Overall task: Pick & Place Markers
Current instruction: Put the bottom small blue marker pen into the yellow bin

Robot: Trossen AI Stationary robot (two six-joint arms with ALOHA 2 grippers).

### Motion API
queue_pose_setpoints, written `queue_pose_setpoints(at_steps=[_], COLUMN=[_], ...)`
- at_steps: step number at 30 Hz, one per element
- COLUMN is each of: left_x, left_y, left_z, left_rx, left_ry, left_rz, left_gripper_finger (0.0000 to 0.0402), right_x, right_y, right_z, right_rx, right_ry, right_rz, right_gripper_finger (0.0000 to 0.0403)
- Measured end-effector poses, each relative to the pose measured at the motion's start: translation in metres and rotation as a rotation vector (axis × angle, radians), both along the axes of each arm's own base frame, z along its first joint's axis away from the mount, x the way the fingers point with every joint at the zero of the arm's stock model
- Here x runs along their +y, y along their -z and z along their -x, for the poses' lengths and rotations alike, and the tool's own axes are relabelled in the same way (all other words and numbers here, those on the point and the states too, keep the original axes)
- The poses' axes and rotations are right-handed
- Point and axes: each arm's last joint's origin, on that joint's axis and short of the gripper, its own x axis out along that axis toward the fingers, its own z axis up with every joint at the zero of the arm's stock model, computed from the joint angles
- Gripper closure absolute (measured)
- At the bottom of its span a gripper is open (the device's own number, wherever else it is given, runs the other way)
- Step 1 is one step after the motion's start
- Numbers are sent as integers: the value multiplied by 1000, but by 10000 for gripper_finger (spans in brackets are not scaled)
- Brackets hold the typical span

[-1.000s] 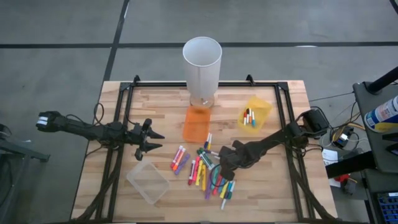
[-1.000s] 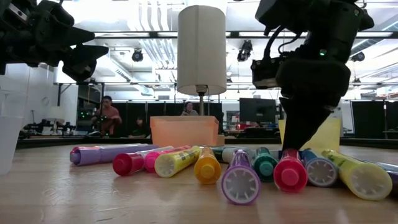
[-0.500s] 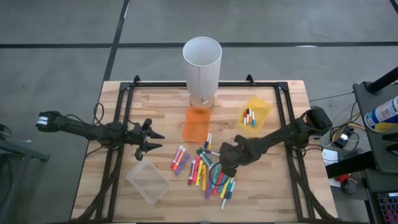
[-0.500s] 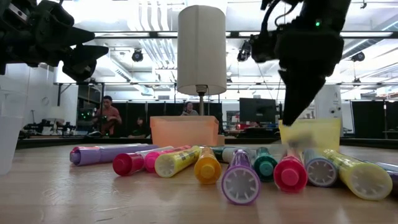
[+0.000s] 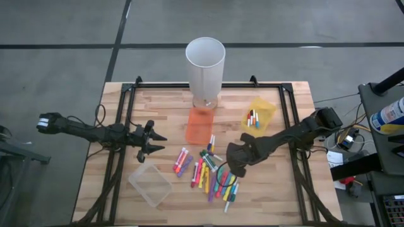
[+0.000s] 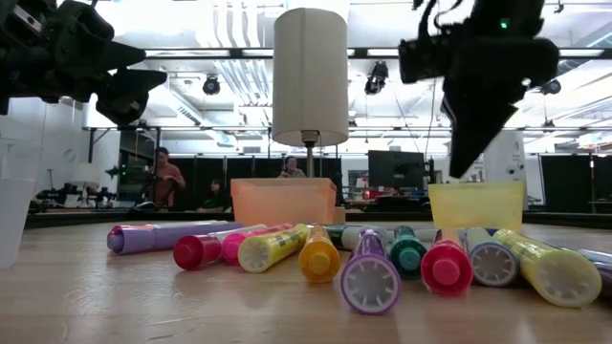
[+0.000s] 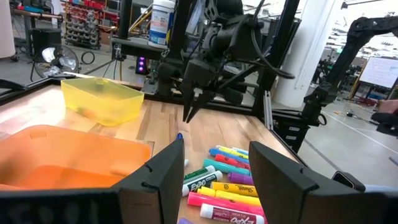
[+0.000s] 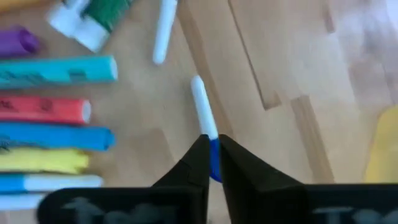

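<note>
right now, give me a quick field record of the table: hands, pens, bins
left hand: open, empty, waiting at the table's left side
right hand: nearly shut, empty, raised above the pen pile
pen pile: many coloured pens loose on the wood, mid-table
yellow bin: a few pens inside
orange bin: looks empty
clear bin: near the front left, looks empty
white cylinder: upright at the back edge
</note>
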Motion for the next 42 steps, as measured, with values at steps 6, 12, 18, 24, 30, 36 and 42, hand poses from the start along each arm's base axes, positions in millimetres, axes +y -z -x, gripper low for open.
queue_pose_setpoints(at_steps=[6, 12, 18, 24, 30, 36, 42], left_x=[0, 0, 0, 0, 0, 0, 0], left_y=[0, 0, 0, 0, 0, 0, 0], left_z=[0, 0, 0, 0, 0, 0, 0], left_rx=[0, 0, 0, 0, 0, 0, 0], left_ry=[0, 0, 0, 0, 0, 0, 0], left_rz=[0, 0, 0, 0, 0, 0, 0], left_gripper_finger=[227, 227, 227, 227, 227, 227, 227], right_x=[-1, -2, -9, -12, -13, -18, -19], right_y=[14, 26, 41, 46, 48, 61, 65], right_z=[3, 4, 5, 5, 5, 9, 12], right_rx=[-12, -14, -15, -21, -32, -80, -79], right_ry=[-34, -83, -80, -79, -82, -73, -45], right_rz=[-7, -7, -8, -19, -38, -82, -86], right_gripper_finger=[290, 243, 254, 275, 289, 300, 338])
